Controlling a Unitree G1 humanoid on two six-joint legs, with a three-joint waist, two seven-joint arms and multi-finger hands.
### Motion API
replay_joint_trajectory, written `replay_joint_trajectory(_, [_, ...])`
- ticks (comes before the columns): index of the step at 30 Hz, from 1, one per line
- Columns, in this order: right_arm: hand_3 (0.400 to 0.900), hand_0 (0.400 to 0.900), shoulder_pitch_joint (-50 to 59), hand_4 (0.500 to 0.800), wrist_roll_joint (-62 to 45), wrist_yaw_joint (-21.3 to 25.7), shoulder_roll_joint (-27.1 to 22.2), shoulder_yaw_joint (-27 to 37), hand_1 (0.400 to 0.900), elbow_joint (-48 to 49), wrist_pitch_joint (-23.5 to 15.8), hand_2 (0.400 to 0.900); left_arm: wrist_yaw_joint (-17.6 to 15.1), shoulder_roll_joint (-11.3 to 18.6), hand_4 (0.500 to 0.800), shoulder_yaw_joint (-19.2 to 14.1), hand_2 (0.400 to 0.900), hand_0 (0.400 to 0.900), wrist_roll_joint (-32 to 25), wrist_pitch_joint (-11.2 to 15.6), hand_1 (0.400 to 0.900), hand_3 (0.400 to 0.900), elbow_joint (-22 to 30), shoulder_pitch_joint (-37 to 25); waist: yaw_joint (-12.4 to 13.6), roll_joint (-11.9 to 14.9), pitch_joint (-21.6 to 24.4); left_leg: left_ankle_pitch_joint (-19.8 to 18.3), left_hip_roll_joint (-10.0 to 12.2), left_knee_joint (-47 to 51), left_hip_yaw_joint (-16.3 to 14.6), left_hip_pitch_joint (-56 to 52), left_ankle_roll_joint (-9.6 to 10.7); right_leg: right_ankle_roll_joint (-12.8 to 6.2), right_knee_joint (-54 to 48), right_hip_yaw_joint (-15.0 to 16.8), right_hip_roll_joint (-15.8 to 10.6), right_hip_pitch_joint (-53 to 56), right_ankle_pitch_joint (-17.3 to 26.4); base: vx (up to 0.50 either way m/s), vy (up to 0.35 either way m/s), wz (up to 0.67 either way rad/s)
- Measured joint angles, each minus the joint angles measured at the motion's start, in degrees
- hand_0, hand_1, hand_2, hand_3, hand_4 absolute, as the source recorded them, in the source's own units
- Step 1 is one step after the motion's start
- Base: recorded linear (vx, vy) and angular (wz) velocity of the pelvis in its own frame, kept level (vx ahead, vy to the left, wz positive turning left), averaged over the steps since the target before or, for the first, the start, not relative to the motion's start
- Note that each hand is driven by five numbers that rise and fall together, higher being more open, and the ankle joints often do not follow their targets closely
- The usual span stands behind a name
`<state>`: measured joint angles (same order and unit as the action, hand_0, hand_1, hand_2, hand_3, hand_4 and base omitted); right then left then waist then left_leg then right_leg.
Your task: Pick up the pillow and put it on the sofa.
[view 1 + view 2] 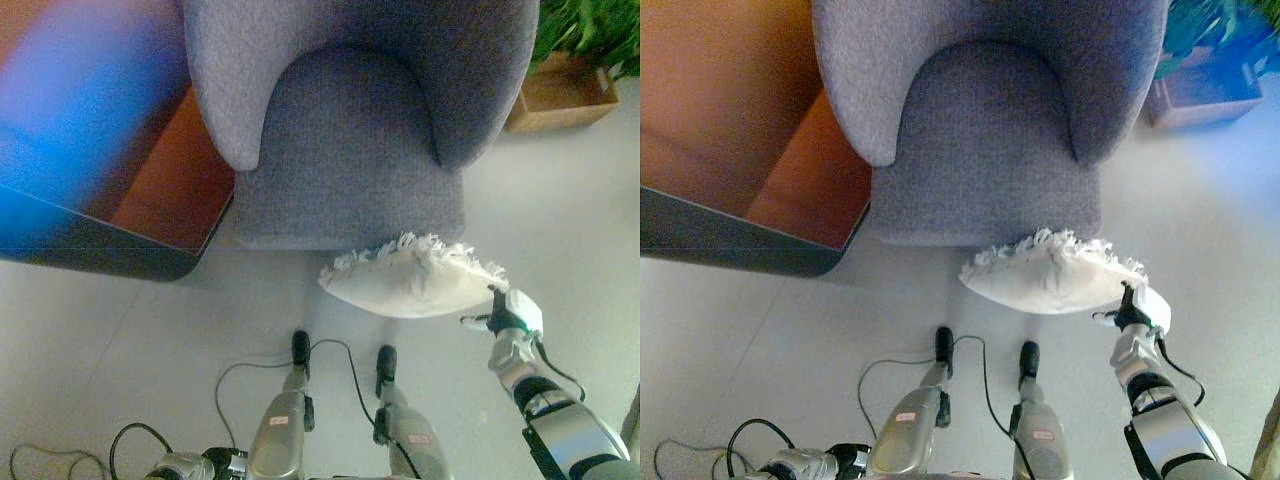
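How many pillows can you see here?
1. The white fringed pillow is being reached for at its right end by the robot's right hand, just in front of the grey sofa. Others could lie outside the view.

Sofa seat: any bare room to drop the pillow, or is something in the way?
The sofa seat is bare from front edge to backrest, walled by curved arms left and right. The pillow, not yet gripped at its right end by the right hand, stands on the floor at the seat's front edge. The wooden table crowds the sofa's left side; bare floor lies right.
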<state>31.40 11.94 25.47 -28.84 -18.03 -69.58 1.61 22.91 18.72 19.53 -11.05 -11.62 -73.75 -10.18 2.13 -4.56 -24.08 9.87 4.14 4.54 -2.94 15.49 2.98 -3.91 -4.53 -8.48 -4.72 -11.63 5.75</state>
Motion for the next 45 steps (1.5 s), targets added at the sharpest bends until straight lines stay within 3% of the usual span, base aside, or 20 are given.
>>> replay_joint_trajectory(7, [0.9, 0.9, 5.4, 0.8, -3.5, -1.3, -1.8, -2.0, 0.9, 1.0, -0.9, 0.9, -2.1, -0.2, 0.8, 0.6, 0.9, 0.9, -2.3, -2.0, 0.9, 0.9, 0.2, -2.3, 0.3, -1.2, -1.8, 0.9, -0.2, 0.0, 1.2, 3.4, -0.1, -0.02, 1.2, -1.0, -0.2, -3.5, 0.0, -0.06, 0.009, 0.1])
replay_joint_trajectory(11, [0.9, 0.9, 8.6, 0.8, -4.3, -1.8, -4.5, -2.1, 0.9, 2.2, -0.6, 0.9, -3.7, -0.1, 0.8, 0.5, 0.9, 0.9, -4.3, -1.9, 0.9, 0.9, 1.2, -4.6, 1.4, -2.6, -2.9, 2.1, -0.3, 0.0, 1.2, 6.3, -0.5, -0.17, 3.8, -1.0, -0.4, -7.5, -0.1, -0.02, 0.043, 0.03])
replay_joint_trajectory(24, [0.9, 0.9, 14.3, 0.8, -4.5, -4.3, -8.5, -3.9, 0.9, 2.2, -0.4, 0.9, -3.7, -0.4, 0.8, 1.0, 0.9, 0.9, -6.8, -0.9, 0.9, 0.9, 2.7, -4.8, 1.5, -3.8, -3.8, 4.5, -2.8, 0.0, 1.2, 11.0, -2.3, -1.88, 17.4, 0.5, -4.0, -18.6, -4.9, -0.01, 0.044, 0.04])
replay_joint_trajectory(36, [0.9, 0.9, 19.6, 0.8, -10.6, -9.2, -11.2, -4.7, 0.9, 5.4, 1.3, 0.9, -4.3, -0.8, 0.8, 1.5, 0.9, 0.9, -9.2, -0.1, 0.9, 0.9, 3.9, -4.7, 1.5, -5.1, -4.3, 6.0, -3.0, -0.2, 1.3, 14.7, -1.5, -0.71, 25.9, 0.9, -4.6, -26.0, -7.7, -0.01, 0.042, 0.04])
replay_joint_trajectory(38, [0.751, 0.751, 20.2, 0.711, -11.7, -9.8, -11.6, -4.7, 0.751, 6.0, 1.5, 0.751, -4.3, -0.8, 0.8, 1.4, 0.9, 0.9, -9.4, 0.5, 0.9, 0.9, 4.0, -4.7, 1.6, -5.1, -4.4, 6.2, -3.0, -0.5, 1.3, 15.5, -1.5, -0.56, 26.7, 1.2, -4.7, -27.1, -7.8, 0.0, 0.0, 0.0])
replay_joint_trajectory(39, [0.712, 0.712, 20.4, 0.687, -12.3, -9.8, -11.8, -4.7, 0.712, 6.3, 1.5, 0.712, -4.3, -0.8, 0.8, 1.4, 0.9, 0.9, -9.5, 0.6, 0.9, 0.9, 4.1, -4.7, 1.6, -5.2, -4.4, 6.3, -3.0, -0.7, 1.3, 15.8, -1.5, -0.46, 27.2, 1.3, -4.7, -27.7, -7.9, 0.0, 0.0, 0.0])
replay_joint_trajectory(41, [0.4, 0.4, 20.7, 0.5, -12.6, -10.4, -12.0, -4.7, 0.4, 6.6, 1.8, 0.4, -4.3, -0.8, 0.8, 1.4, 0.9, 0.9, -9.6, 0.6, 0.9, 0.9, 4.1, -4.7, 1.6, -5.2, -4.4, 6.3, -3.0, -0.9, 1.3, 16.3, -1.4, -0.31, 27.7, 1.4, -4.7, -28.3, -8.0, 0.0, 0.0, 0.0])
replay_joint_trajectory(45, [0.4, 0.4, 21.1, 0.5, -13.1, -11.9, -12.9, -4.8, 0.4, 6.7, 2.1, 0.4, -4.3, -0.8, 0.8, 1.5, 0.9, 0.9, -9.6, 0.6, 0.9, 0.9, 4.6, -4.7, 1.6, -5.4, -4.4, 6.3, -3.0, -1.4, 1.3, 17.0, -1.2, -0.2, 28.4, 1.4, -4.7, -29.2, -8.1, 0.0, 0.0, 0.0])
